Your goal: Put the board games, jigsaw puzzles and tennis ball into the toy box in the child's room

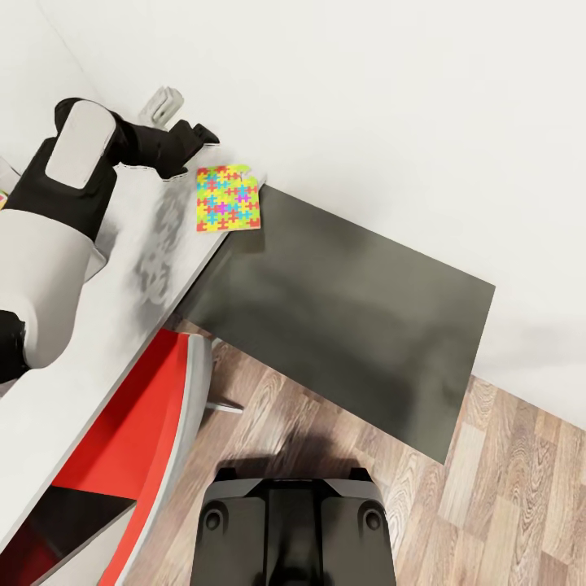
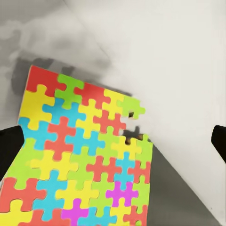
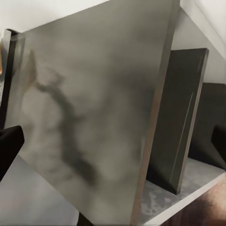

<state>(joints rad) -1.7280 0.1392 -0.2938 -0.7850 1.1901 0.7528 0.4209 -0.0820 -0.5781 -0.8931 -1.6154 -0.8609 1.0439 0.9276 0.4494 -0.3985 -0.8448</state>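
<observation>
Multicoloured jigsaw puzzle (image 2: 84, 155) runs off frame between dark fingers (image 2: 9, 150).

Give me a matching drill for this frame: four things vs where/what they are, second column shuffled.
Things:
1. jigsaw puzzle
2. left tool
3. dark grey wing
4. red chair

Descriptions:
A. tucked by the desk's front edge, over the wood floor
B. lying flat at the light top's end, next to the dark surface
C. hovering above the light top, close beside the colourful square
D. low slab running along the white wall

Pairs: 1-B, 2-C, 3-D, 4-A
</observation>
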